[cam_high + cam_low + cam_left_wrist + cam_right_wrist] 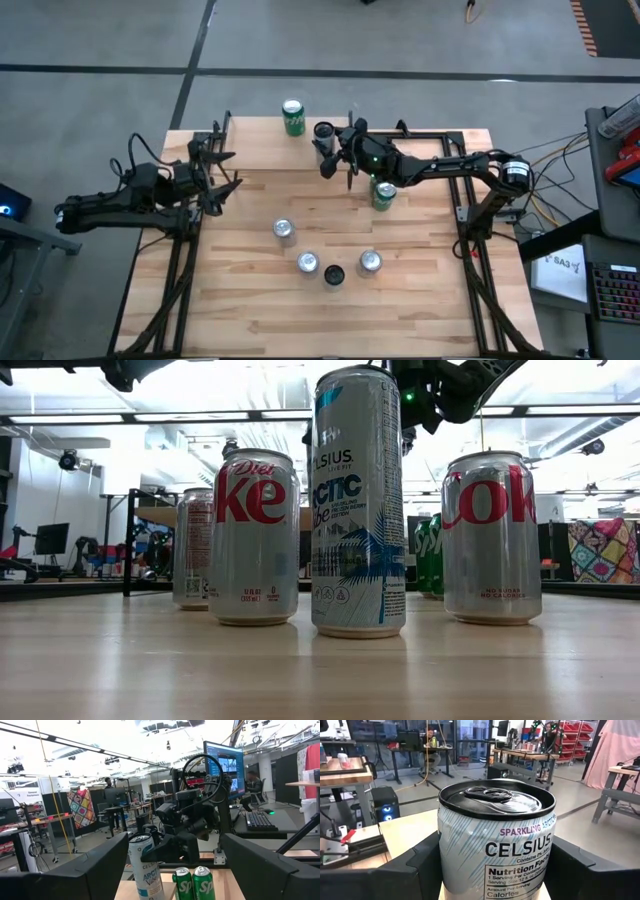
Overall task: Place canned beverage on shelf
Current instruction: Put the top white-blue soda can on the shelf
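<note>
While the left arm waits at centre-left of the high view, its left gripper (230, 170) stands open and empty, well apart from everything

Moving right, the shelf (265, 150) sits at upper centre, with a green Sprite can (293, 117) upright on its far edge

Just right of that, over the shelf's right end, is the Celsius can (323, 131), the task's can, long axis vertical, lid up

The right gripper (328, 145) reaches in from the right side of the frame and is part open around it. In the right wrist view the two dark fingers (405, 870) bracket the can's sides with no visible gap, but it is just straddled, not yet gripped

The left wrist view shows the same can (145, 870) upright in the far gripper, but its base is cut off

Key relation: the can is already inside the right arm's jaws and above the shelf, near the right-hand edge. The next move is likely to close the jaws on the can. The right arm is the near one; the left is too far off to matter

Risk, as a guess: so close to the edge, a tilted grip could tip it off

Further right, a second green can (384, 193) stands on the tabletop under the right arm

At lower centre is a cluster of cans (308, 262), untouched
</note>
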`<state>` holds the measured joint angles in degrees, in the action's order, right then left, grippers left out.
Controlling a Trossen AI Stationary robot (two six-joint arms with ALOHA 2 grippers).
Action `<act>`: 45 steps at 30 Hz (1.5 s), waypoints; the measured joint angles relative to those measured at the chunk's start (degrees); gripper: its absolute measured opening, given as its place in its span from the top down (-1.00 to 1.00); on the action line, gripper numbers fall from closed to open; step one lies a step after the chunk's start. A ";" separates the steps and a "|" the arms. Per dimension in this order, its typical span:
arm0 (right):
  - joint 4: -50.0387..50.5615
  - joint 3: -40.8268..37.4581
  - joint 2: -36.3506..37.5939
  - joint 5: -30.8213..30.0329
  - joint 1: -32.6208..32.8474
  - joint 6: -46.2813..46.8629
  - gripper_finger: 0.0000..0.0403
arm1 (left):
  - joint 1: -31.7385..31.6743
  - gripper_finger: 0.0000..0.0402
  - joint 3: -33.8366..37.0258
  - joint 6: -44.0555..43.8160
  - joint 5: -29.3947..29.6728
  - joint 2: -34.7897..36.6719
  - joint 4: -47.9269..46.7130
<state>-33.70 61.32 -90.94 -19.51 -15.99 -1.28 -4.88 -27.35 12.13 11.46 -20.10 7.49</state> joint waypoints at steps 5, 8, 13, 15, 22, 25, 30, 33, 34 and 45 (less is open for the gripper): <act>0.02 0.00 0.00 -0.01 -0.02 0.04 -0.24 | -0.01 -0.54 0.00 0.01 0.00 0.00 0.02; 0.10 0.00 0.00 -0.01 -0.01 0.19 -0.24 | 0.00 -0.54 0.00 -0.01 0.00 0.00 0.02; 0.25 0.00 0.00 -0.03 -0.02 0.20 -0.24 | 0.01 -0.54 0.00 -0.01 -0.02 0.00 0.02; 0.27 0.00 0.00 -0.04 -0.02 0.22 -0.27 | 0.00 -0.54 0.00 -0.01 0.00 0.00 0.02; 0.22 -0.01 0.00 -0.10 -0.02 0.71 -0.45 | -0.01 -0.54 0.00 0.00 0.00 0.00 0.04; 0.14 0.00 0.00 -0.10 -0.02 1.32 -0.47 | -0.01 -0.54 0.00 -0.01 0.00 0.00 0.04; 0.28 0.27 0.06 -0.15 -0.02 1.32 -0.46 | 0.00 -0.54 0.00 0.00 -0.02 -0.02 0.04; 0.42 0.78 0.38 -0.17 -0.02 1.24 -0.44 | 0.00 -0.54 0.00 -0.01 0.00 -0.02 0.04; 0.40 1.10 0.47 -0.16 -0.03 1.22 -0.43 | 0.00 -0.54 0.00 -0.01 -0.02 -0.02 0.04; 2.80 6.36 0.99 -0.17 -0.02 -2.68 -0.43 | 0.00 -0.54 0.00 0.01 0.00 -0.02 0.04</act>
<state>-30.90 67.68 -89.95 -19.68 -16.01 -3.96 -4.88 -27.35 12.14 11.46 -20.12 7.53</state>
